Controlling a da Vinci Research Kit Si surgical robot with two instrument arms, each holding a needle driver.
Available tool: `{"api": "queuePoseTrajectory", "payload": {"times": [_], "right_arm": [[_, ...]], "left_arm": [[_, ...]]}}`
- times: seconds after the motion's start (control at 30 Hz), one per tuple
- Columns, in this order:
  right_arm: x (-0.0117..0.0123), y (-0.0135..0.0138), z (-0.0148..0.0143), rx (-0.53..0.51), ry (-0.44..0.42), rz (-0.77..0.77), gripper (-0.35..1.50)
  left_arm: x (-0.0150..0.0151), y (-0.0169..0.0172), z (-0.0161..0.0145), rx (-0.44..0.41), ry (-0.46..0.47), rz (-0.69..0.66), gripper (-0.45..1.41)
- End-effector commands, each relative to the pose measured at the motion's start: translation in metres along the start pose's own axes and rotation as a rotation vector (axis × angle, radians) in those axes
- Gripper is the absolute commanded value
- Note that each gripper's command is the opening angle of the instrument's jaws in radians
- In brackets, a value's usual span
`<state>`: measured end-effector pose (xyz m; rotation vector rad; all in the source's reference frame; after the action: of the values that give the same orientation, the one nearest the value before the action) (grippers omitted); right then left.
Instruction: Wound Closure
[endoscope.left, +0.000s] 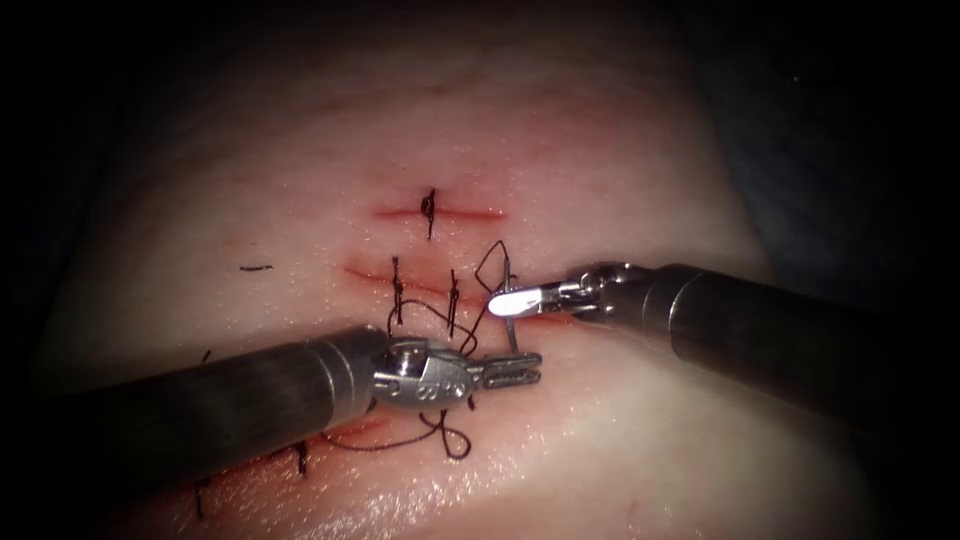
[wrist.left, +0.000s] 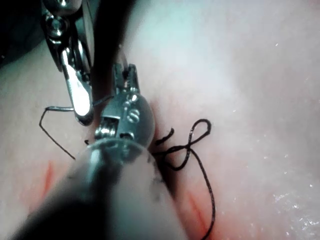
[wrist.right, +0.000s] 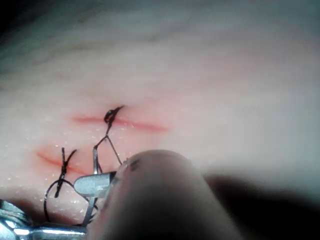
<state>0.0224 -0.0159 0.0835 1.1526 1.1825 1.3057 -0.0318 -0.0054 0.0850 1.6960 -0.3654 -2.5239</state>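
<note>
- Tissue (endoscope.left: 620, 150) is the pale slab under everything, with several short red cuts running left-right; the top cut (endoscope.left: 440, 212) carries 1 dark stitch, the next one down 2 stitches (endoscope.left: 398, 290).
- Left arm's tool (endoscope.left: 512, 371) comes in from lower left, shaft lying along the lower-left-to-centre line, jaws pointing right; jaws look slightly apart near the needle's lower end, but whether they actually pinch it can't be told.
- Right arm's tool (endoscope.left: 515, 301) enters from the right, tip pointing left; jaws closed, pinching the needle on its upper part.
- Thread (endoscope.left: 445, 440) is dark, looped loosely below and beside the left tool, another loop rising above the right tool's tip.
- Needle (endoscope.left: 511, 318) is thin, its long axis near vertical in the endoscope view, running from the right tool's tip down to just above the left tool's jaws, over the right part of the 2-stitch cut; whether its point sits in the tissue can't be told.
- Cut end of thread (endoscope.left: 256, 268) lies loose on the tissue, well left of the cuts.
</note>
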Motion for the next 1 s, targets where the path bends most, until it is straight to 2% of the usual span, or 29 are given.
{"api": "queuePoseTrajectory", "payload": {"times": [0.03,0.2,0.23,0.27,0.3,0.33,0.47,0.53,0.57,0.6,0.63,0.7,0.77,0.8,0.83,1.0], "right_arm": [[0.0004,0.0008,0.0009,0.001,0.002,-0.006,-0.35],[0.0007,0.0008,0.0006,0.001,0.006,-0.004,-0.35],[0.0007,0.0007,0.0005,0.003,0.007,-0.004,-0.35],[0.0007,0.0007,0.0005,0.003,0.007,-0.004,-0.35],[0.0009,0.0007,0.0003,0.012,0.015,-0.003,-0.35],[0.0011,0.0007,0.0002,0.011,0.020,-0.002,-0.35],[0.0017,0.0011,-0.0006,0.001,0.062,-0.046,-0.35],[0.0019,0.0016,-0.0011,-0.011,0.093,-0.082,-0.35],[0.0020,0.0018,-0.0013,-0.017,0.104,-0.095,-0.35],[0.0020,0.0021,-0.0014,-0.024,0.113,-0.108,-0.35],[0.0020,0.0024,-0.0015,-0.027,0.126,-0.122,-0.35],[0.0020,0.0029,-0.0016,-0.039,0.143,-0.171,-0.35],[0.0021,0.0032,-0.0017,-0.054,0.154,-0.225,-0.35],[0.0021,0.0033,-0.0017,-0.052,0.162,-0.243,-0.35],[0.0022,0.0033,-0.0017,-0.052,0.167,-0.266,-0.35],[0.0024,0.0031,-0.0017,-0.060,0.180,-0.340,-0.35]], "left_arm": [[-0.0003,-0.0001,0.0007,-0.002,0.003,0.001,-0.45],[-0.0001,-0.0001,0.0008,-0.011,0.004,0.001,-0.45],[-0.0001,-0.0001,0.0008,-0.011,0.005,-0.028,0.22],[-0.0001,-0.0001,0.0008,-0.011,0.005,-0.028,0.22],[-0.0001,-0.0002,0.0007,-0.006,-0.002,-0.148,0.88],[-0.0001,-0.0002,0.0006,0.005,-0.013,-0.215,1.08],[-0.0003,-0.0005,0.0001,0.038,-0.035,-0.305,1.28],[-0.0003,-0.0005,-0.0001,0.043,-0.044,-0.337,1.28],[-0.0004,-0.0005,-0.0003,0.048,-0.051,-0.356,1.16],[-0.0005,-0.0005,-0.0004,0.053,-0.060,-0.363,0.96],[-0.0006,-0.0005,-0.0005,0.056,-0.067,-0.364,0.88],[-0.0011,-0.0007,-0.0007,0.046,-0.081,-0.366,0.37],[-0.0017,-0.0011,-0.0006,-0.001,-0.086,-0.389,-0.08],[-0.0021,-0.0012,-0.0005,-0.025,-0.092,-0.394,-0.38],[-0.0024,-0.0013,-0.0004,-0.045,-0.099,-0.393,-0.45],[-0.0043,-0.0019,0.0000,-0.126,-0.152,-0.452,-0.45]]}}
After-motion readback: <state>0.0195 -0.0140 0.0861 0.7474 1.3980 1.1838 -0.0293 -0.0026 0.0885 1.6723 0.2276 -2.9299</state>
